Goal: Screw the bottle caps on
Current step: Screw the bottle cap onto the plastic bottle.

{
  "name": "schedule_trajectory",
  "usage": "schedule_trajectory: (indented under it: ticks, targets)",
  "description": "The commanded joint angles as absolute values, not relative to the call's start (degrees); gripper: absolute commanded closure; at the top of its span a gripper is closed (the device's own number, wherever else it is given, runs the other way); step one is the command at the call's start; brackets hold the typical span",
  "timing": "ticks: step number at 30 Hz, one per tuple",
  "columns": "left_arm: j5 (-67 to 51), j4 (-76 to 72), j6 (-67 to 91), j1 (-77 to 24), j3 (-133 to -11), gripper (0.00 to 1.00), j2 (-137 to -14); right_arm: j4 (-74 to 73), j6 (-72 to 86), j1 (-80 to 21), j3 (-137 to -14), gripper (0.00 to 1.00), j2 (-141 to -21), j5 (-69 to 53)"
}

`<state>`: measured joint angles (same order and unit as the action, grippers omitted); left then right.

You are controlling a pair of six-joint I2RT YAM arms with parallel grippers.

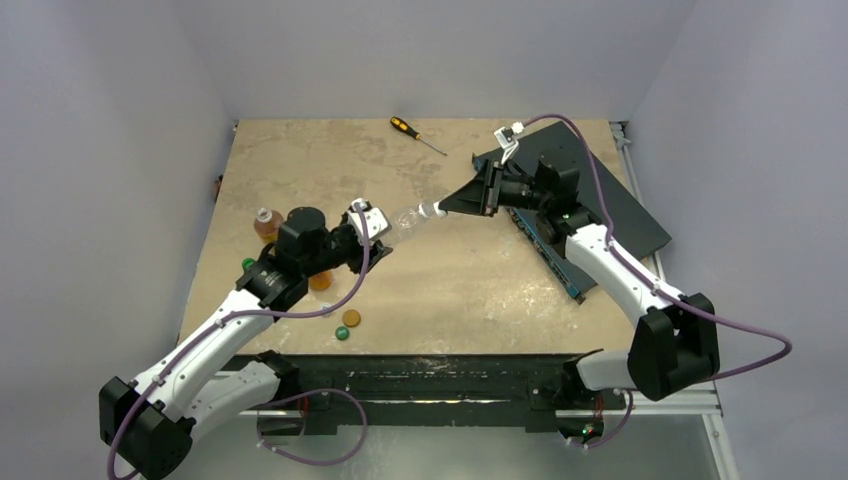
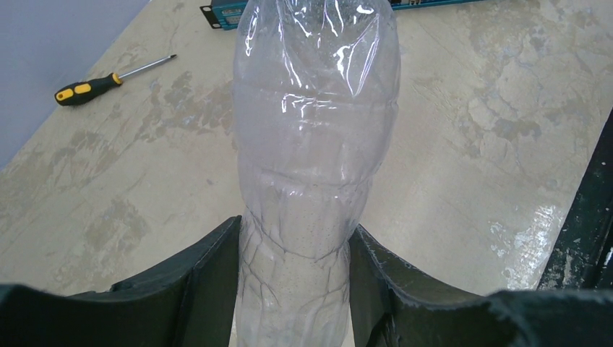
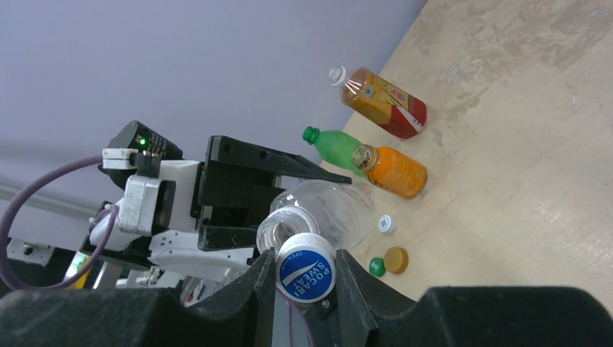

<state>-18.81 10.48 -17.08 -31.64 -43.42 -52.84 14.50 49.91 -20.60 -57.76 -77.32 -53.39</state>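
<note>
Bottle, clear, clenched in left gripper; right gripper grasping blue cap at mouth; table edges far.

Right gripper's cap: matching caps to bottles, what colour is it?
The cap is blue with white lettering and rim, best in right wrist view.

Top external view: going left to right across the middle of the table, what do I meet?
Amber bottle → left hand → clear bottle → right hand, pinching the blue cap → black panel.
</note>
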Motion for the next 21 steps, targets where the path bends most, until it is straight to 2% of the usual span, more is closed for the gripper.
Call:
schedule_trajectory:
  ticks: [1,12,21]
  targets:
    - [-21.1,7.1,-16.7,-32.1,-43.5,1.0,-52.7,19.9,52.7,-21.5,-58.5,0.75,-77.1,-52.4]
    - [-22.1,6.9,-16.4,-32.3,-44.0,1.0,-53.8,14.6,48.1,-24.7,-59.9,0.75,-77.7,-51.5]
    - [-22.7,7.0,-16.6,-32.6,-45.0,1.0,-54.9,-5.6,33.9,-26.1,-66.0,0.75,-78.4,-48.1]
